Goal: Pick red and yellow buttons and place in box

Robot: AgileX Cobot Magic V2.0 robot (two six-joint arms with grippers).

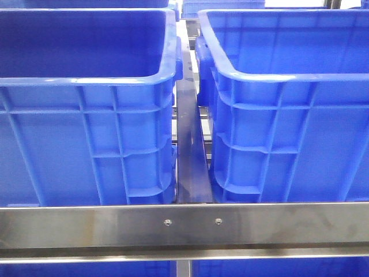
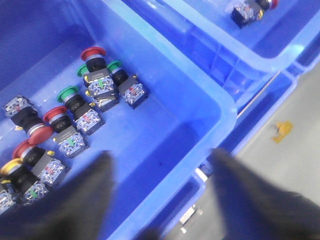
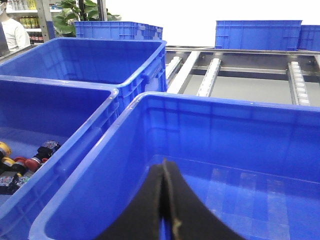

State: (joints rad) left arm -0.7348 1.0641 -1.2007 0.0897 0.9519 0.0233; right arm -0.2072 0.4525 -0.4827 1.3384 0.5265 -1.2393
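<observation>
So the front view is basically two big blue crates side by side, left crate (image 1: pixel 86 86) and right crate (image 1: pixel 288 104), with a dark metal rail (image 1: pixel 190 156) running between them and a steel bar (image 1: pixel 184 225) across the bottom. No arms visible there.

Left wrist cam looks down into the left crate (image 2: pixel 165 125), and the buttons are all bunched on its floor, toward the far wall from the fingers. There's a yellow button (image 2: pixel 11 167) at the edge of the pile, red buttons (image 2: pixel 93 53) and a few green buttons (image 2: pixel 66 93) mixed in. The left gripper (image 2: pixel 160 200) hangs above that crate with its fingers (image 2: pixel 85 200) spread wide, holding nothing.

Right wrist cam: the right gripper (image 3: pixel 164 200) is pressed together, nothing between the tips, sitting over the right crate (image 3: pixel 225 145). Beside that crate you can see the same button pile (image 3: pixel 25 162) in the neighbouring one
</observation>
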